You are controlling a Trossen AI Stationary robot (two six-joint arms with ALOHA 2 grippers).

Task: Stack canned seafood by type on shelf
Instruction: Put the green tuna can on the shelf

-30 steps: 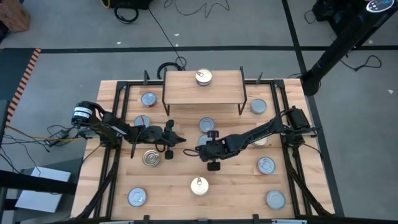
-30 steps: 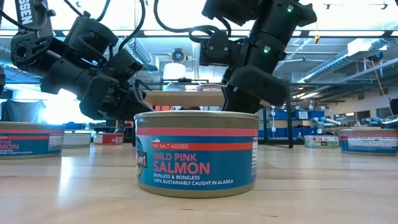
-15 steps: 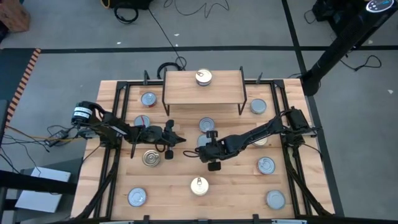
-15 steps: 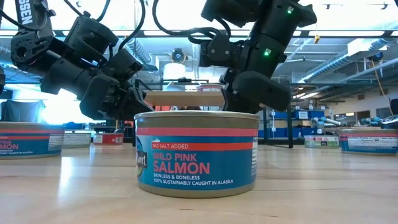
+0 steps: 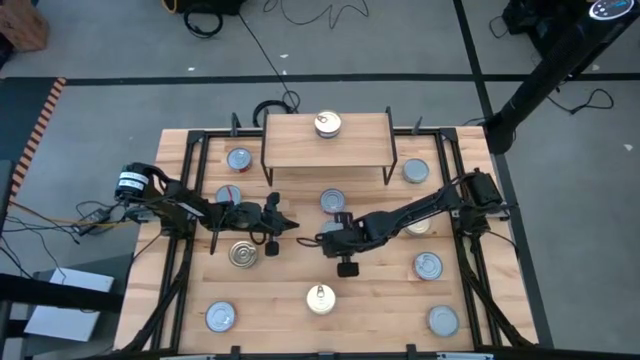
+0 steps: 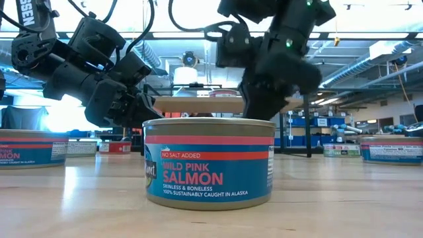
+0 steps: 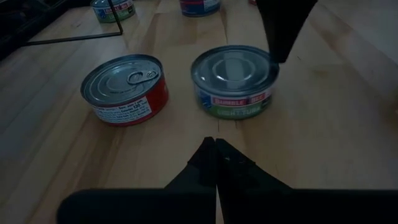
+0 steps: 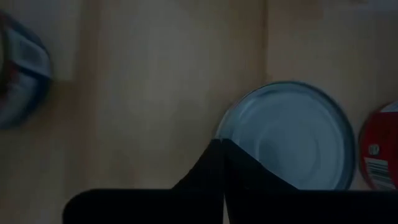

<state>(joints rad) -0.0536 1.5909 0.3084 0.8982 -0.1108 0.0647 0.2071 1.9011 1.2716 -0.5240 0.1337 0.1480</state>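
The shelf (image 5: pixel 325 142) stands at the table's far middle with one can (image 5: pixel 327 124) on top. Other tins of canned seafood rest on their bases around the table. A green-labelled can (image 7: pixel 234 81) and a red can (image 7: pixel 126 89) sit side by side at the centre. My right gripper (image 8: pixel 222 148) is shut and points steeply down at the green-labelled can's rim (image 8: pixel 249 112); from above it covers that can (image 5: pixel 325 236). My left gripper (image 7: pixel 216 144) is shut, left of the two cans (image 5: pixel 287 222), holding nothing. My right gripper has its shut fingertips (image 7: pixel 278 57) at the edge of the green-labelled can's silver top, coming from above. I cannot tell whether they touch the can. The can stands flat on the table.
A pink salmon can (image 6: pixel 209 162) stands near the front middle (image 5: pixel 320 298). More cans lie at the left (image 5: pixel 238 160), (image 5: pixel 241 254), front left (image 5: pixel 221 317), right (image 5: pixel 415 171), (image 5: pixel 428 265) and front right (image 5: pixel 443 319). Black frame rails (image 5: pixel 190 200) run along both sides.
My right gripper has tipped to point more steeply down over the centre cans, staying almost in place. The cans and my left arm have kept still.
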